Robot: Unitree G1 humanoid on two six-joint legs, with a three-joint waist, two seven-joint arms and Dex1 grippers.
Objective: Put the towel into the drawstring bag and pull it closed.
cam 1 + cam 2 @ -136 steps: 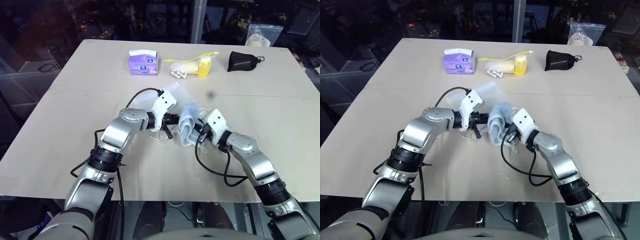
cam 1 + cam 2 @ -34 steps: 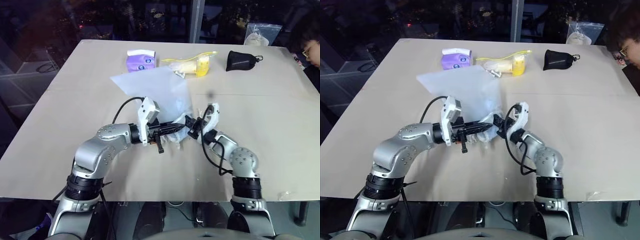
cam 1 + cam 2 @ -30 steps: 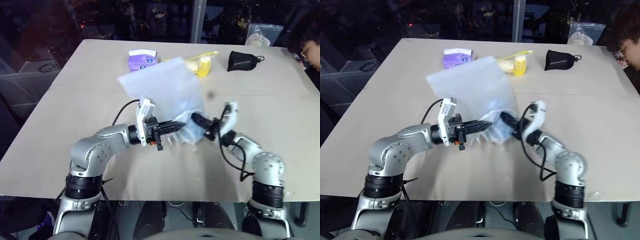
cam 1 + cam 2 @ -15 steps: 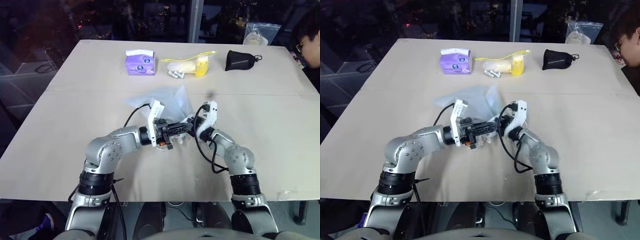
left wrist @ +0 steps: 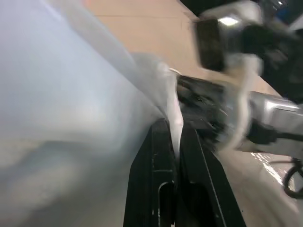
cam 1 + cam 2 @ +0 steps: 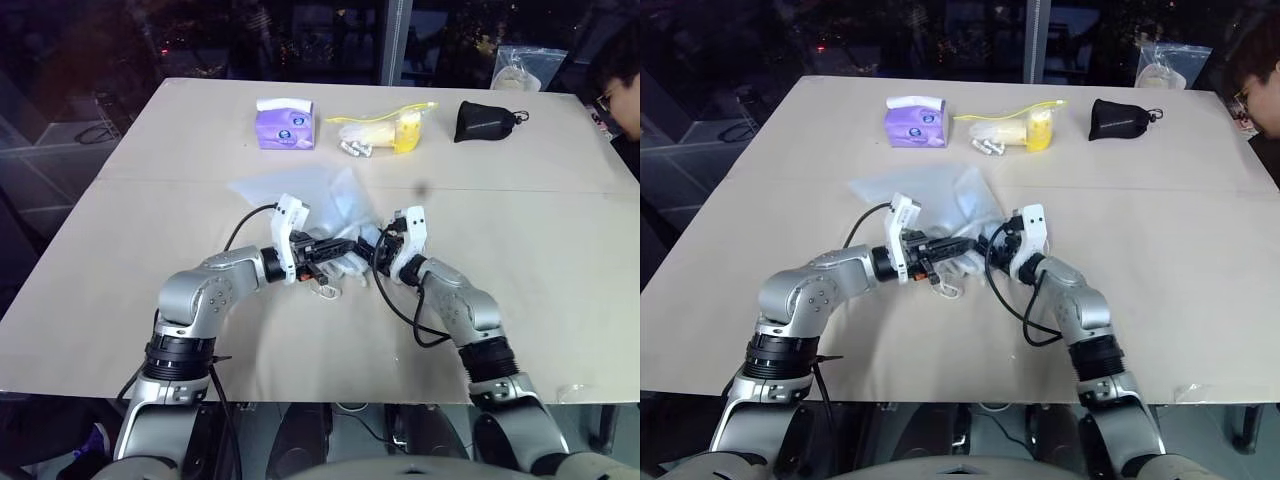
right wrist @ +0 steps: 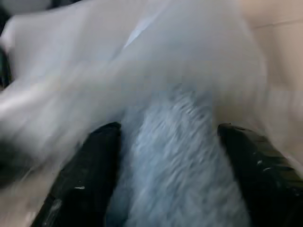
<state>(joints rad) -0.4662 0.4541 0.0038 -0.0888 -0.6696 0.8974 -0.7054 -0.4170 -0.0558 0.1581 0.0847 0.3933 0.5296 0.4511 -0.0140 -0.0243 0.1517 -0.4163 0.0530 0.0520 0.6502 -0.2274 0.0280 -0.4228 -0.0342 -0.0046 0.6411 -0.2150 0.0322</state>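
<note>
The drawstring bag (image 6: 290,195) is a translucent white pouch slumped on the table just beyond both grippers, with a loop of white cord (image 6: 322,290) trailing beneath them. My left gripper (image 5: 173,137) is shut on a thin fold of the bag's edge; from the head it sits at mid-table (image 6: 342,246), pointing right. My right gripper (image 6: 372,250) faces it, almost touching. In the right wrist view its fingers (image 7: 94,165) stand wide apart, and the light-blue fluffy towel (image 7: 175,156) lies between them under the bag's fabric.
Along the far edge lie a purple tissue pack (image 6: 285,128), a clear zip bag with yellow contents (image 6: 385,130) and a small black pouch (image 6: 485,122). Another clear bag (image 6: 520,70) sits at the far right corner. A person (image 6: 620,95) is at the right edge.
The bag has stayed low at the table with both hands. My right gripper's fingers have spread apart around the towel.
</note>
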